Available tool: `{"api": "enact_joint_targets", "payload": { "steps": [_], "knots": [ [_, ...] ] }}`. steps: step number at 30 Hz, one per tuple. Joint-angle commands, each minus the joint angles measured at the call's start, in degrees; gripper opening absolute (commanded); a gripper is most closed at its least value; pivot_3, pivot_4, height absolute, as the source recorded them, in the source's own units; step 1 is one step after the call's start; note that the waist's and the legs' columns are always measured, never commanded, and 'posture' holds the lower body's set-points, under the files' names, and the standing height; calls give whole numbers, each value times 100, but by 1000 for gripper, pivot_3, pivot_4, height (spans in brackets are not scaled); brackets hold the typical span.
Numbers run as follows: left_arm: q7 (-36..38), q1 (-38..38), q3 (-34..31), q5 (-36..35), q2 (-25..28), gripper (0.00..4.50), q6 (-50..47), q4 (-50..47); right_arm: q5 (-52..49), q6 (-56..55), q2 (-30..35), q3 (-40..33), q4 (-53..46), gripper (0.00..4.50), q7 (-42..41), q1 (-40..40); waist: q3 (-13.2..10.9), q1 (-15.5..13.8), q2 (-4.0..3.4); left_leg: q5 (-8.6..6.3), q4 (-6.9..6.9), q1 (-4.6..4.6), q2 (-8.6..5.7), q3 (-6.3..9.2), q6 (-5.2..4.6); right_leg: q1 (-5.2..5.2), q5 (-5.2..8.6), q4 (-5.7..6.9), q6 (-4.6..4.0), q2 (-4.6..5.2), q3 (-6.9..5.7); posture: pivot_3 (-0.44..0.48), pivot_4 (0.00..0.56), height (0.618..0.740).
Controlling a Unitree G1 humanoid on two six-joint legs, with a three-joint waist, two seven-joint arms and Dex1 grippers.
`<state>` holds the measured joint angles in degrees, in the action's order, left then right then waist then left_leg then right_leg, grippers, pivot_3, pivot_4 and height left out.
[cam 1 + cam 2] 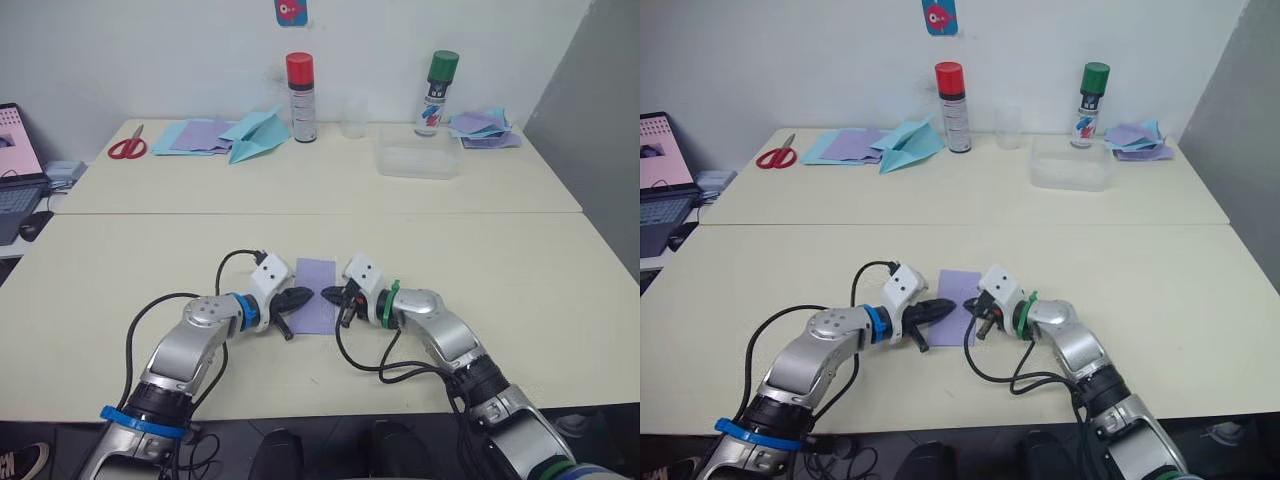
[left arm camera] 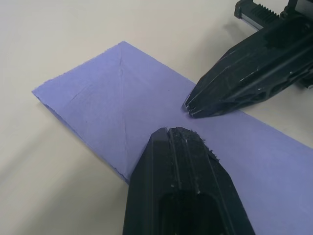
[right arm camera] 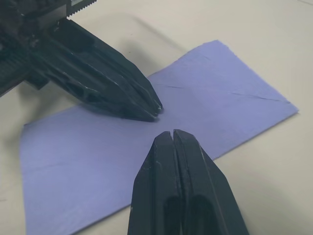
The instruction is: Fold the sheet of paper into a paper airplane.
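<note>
The sheet of paper (image 1: 317,272) is lavender and lies flat on the near table as a narrow creased rectangle, seemingly folded. My left gripper (image 1: 305,296) comes in from the left, shut, with its tip resting on the sheet (image 2: 98,98). My right gripper (image 1: 328,295) comes in from the right, also shut, tip on the sheet (image 3: 220,88). The two tips nearly meet over the sheet's middle, a small gap apart. Nothing is held in either. The sheet is not a paper airplane yet.
On the far table lie red scissors (image 1: 127,148), a pile of blue and lavender papers (image 1: 195,136), a light-blue paper plane (image 1: 258,135), two spray cans (image 1: 301,97) (image 1: 437,92), a clear box (image 1: 418,155) and more papers (image 1: 482,128). A laptop (image 1: 15,165) sits far left.
</note>
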<state>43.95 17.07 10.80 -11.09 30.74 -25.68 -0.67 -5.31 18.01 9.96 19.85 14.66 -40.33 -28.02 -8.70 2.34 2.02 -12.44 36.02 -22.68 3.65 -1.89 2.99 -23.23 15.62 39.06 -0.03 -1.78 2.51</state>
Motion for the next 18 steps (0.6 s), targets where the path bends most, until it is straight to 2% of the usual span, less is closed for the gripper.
{"api": "enact_joint_targets", "payload": {
  "steps": [1, 12, 18],
  "knots": [
    [51, -56, 288, 438, 137, 0, 140, 416, 76, -339, -65, -260, 482, 38, 136, -415, 0, -5, -1, 0, 0, 0, 0, -1, 0, 0, 0, 0, 0, 0, 0, 0, 150, 740],
    [87, -27, 330, 541, 104, 0, 210, 504, 517, -946, -384, -321, 2563, 38, 309, -1409, 2, -14, -2, 0, -1, 5, 3, -5, 0, 3, -1, 1, -1, 0, 0, 0, 150, 740],
    [101, -51, 355, 603, 141, 0, 191, 496, 601, -1100, -530, -618, 3431, 38, 874, -1915, 13, -9, -5, 0, -1, 10, 3, -5, 0, 6, -3, 3, -4, 1, 1, 0, 150, 740]
  ]
}}
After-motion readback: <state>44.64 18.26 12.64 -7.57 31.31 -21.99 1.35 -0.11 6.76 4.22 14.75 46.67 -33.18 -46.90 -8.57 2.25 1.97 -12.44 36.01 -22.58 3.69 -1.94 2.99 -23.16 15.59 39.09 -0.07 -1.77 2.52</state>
